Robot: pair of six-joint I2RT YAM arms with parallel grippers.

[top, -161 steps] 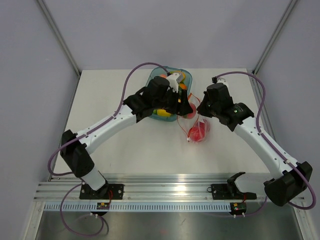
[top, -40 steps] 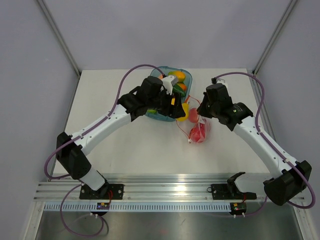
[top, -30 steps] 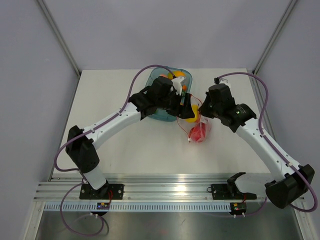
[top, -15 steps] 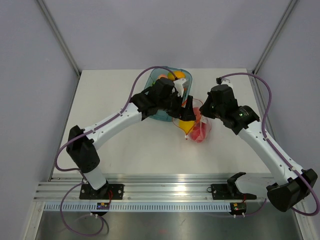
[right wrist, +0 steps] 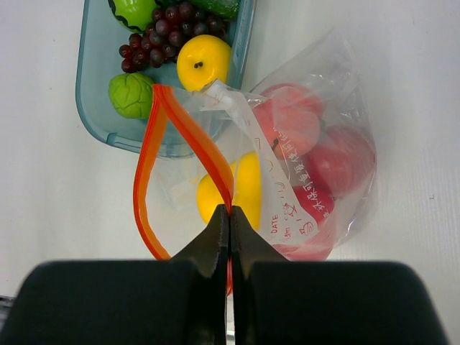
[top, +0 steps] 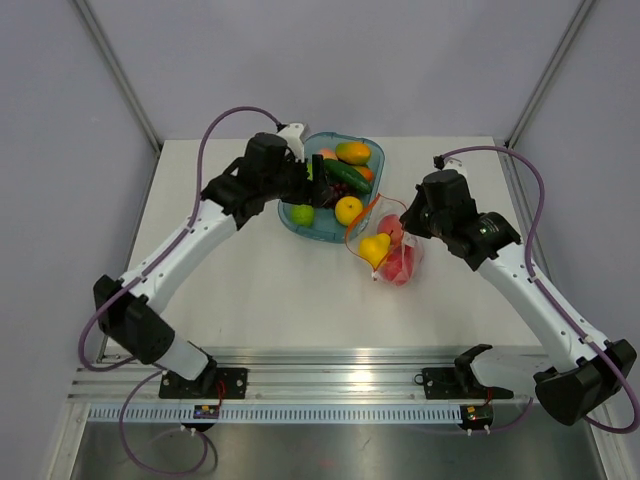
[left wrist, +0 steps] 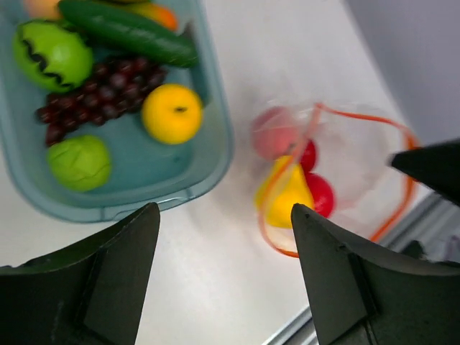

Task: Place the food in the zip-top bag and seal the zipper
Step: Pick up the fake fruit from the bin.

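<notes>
The zip-top bag (right wrist: 316,108) lies on the table right of the tray, mouth open toward it. Inside are a yellow fruit (right wrist: 241,190), red apples (right wrist: 345,162) and a pinkish peach (left wrist: 272,133). My right gripper (right wrist: 230,210) is shut on the red-orange zipper (right wrist: 190,133), holding one lip of the mouth up; the bag (top: 398,255) also shows from above. My left gripper (left wrist: 224,215) is open and empty, hovering high over the tray's left part. A lemon (left wrist: 171,113), lime (left wrist: 79,162) and cucumber (left wrist: 126,30) lie in the tray.
The translucent blue tray (top: 300,222) sits at the back centre with a purple grape bunch (left wrist: 93,100) and orange-green mangoes (top: 352,152). Grey walls and metal posts enclose the table. An aluminium rail (top: 340,385) runs along the near edge.
My left gripper let the yellow fruit go into the bag and drew back left over the tray, now empty. The right gripper kept its hold on the zipper.
</notes>
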